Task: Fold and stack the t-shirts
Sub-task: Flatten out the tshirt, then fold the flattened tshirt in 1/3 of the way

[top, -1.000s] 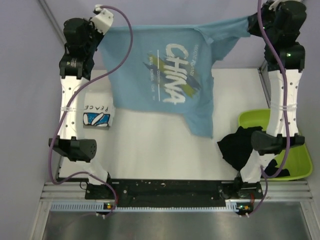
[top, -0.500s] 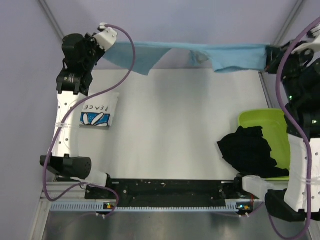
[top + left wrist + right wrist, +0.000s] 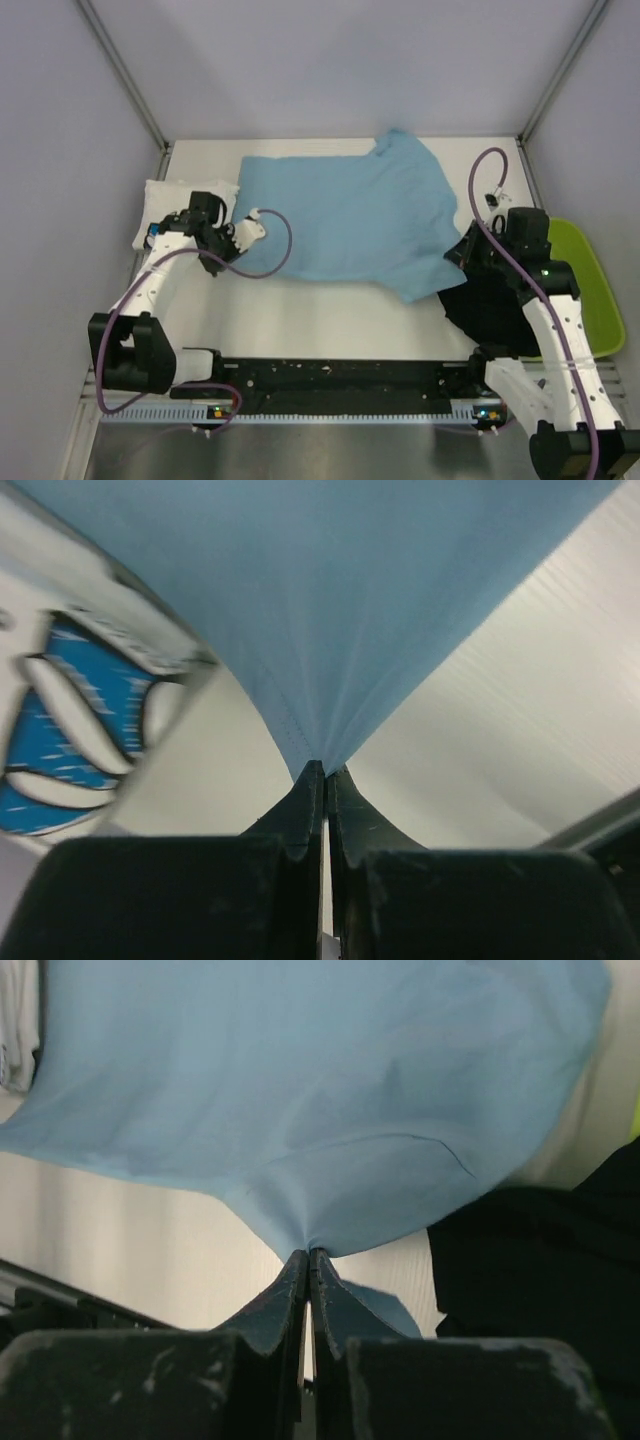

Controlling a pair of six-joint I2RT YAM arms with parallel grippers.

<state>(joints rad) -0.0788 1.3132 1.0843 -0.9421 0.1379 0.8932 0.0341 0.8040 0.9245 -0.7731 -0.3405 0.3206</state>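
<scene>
As both arms hold it low, light blue t-shirt (image 3: 345, 225): spread nearly flat on the middle and far part of the surface (image 3: 330, 320), plain side up, one sleeve pointing to the far edge.
left end effector (image 3: 325, 770): fingers pressed together on the shirt's near-left edge; in the left wrist view the cloth fans out from the tips in tight creases.
right end effector (image 3: 308, 1253): fingers pinched tight on the shirt's near-right corner, with the fabric rising and widening away from them.
white t-shirt (image 3: 165, 200): folded at the left side of the surface, just beside the blue shirt's left edge, partly hidden by the left arm; its blue daisy print shows blurred in the left wrist view.
black t-shirt (image 3: 485, 300): bunched in a heap at the right, just beside the right end effector and partly behind that arm.
lime-green bin (image 3: 590, 290): at the right edge, next to the black heap.
</scene>
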